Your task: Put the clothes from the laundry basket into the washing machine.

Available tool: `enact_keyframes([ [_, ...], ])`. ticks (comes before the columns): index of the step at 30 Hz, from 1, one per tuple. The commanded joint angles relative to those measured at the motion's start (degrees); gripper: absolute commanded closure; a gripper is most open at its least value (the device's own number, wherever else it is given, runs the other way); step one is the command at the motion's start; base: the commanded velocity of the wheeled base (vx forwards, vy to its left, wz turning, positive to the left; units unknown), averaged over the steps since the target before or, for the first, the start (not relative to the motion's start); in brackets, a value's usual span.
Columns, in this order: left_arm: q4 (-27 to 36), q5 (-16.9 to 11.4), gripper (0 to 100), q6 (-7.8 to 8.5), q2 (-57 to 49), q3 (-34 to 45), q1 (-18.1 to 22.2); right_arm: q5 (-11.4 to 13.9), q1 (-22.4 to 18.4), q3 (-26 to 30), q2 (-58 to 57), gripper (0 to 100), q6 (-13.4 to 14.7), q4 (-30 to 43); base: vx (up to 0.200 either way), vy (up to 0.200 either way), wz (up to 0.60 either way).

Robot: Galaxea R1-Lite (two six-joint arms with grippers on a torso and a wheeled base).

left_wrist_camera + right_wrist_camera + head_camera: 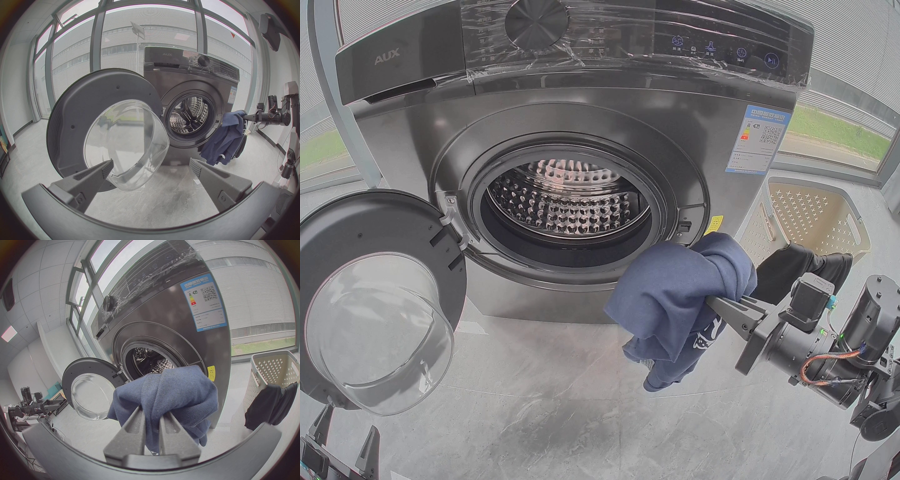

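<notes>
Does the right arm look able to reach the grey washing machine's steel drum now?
Probably yes: the round glass door hangs wide open at the left, and nothing lies between the steel drum and the right gripper holding the blue garment.

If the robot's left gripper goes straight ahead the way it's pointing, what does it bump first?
Probably the open washing machine door: the left gripper, fingers apart, aims at its bulging glass window. How far off it is isn't clear.
</notes>
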Motion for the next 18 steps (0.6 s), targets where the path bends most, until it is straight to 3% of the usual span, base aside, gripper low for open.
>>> enact_keyframes([
  [1, 0.0, 0.0, 0, -0.01, -0.6, 0.7, 0.0, 0.0, 0.0, 0.0, 0.0, 100, 0.0, 0.0, 0.000, 0.200, 0.00],
  [5, 0.0, 0.0, 0, -0.01, -0.6, 0.7, 0.0, 0.0, -0.1, 0.0, 0.0, 100, 0.0, 0.0, 0.000, 0.200, 0.00],
  [18, 0.0, 0.0, 0, -0.01, -0.6, 0.7, 0.0, 0.0, -0.1, 0.0, 0.0, 100, 0.0, 0.0, -0.015, 0.000, 0.00],
])
